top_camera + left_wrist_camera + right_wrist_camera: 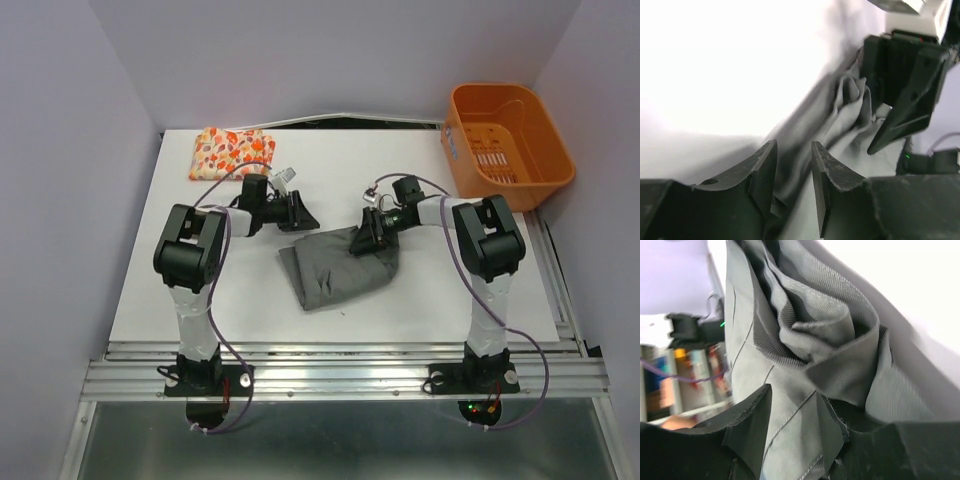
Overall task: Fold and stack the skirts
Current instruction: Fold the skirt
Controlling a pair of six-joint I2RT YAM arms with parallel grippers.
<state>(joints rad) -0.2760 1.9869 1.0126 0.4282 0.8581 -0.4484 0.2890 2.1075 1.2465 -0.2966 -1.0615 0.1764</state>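
The dark grey skirt (338,268) lies crumpled in the middle of the table. The printed skirt (232,152) rests folded at the back left. My left gripper (303,215) is at the grey skirt's far left edge. In the left wrist view it (794,145) stands partly open, with grey cloth (850,107) showing in the gap. My right gripper (366,238) is down on the far edge of the same skirt. Its jaws (792,392) stand apart astride a flat seamed strip of the grey cloth (790,425), with bunched folds just beyond.
An orange plastic basket (510,140) stands at the back right corner. The white table (200,300) ends at a metal rail in front, where both arm bases are bolted. Purple walls close in left, right and behind.
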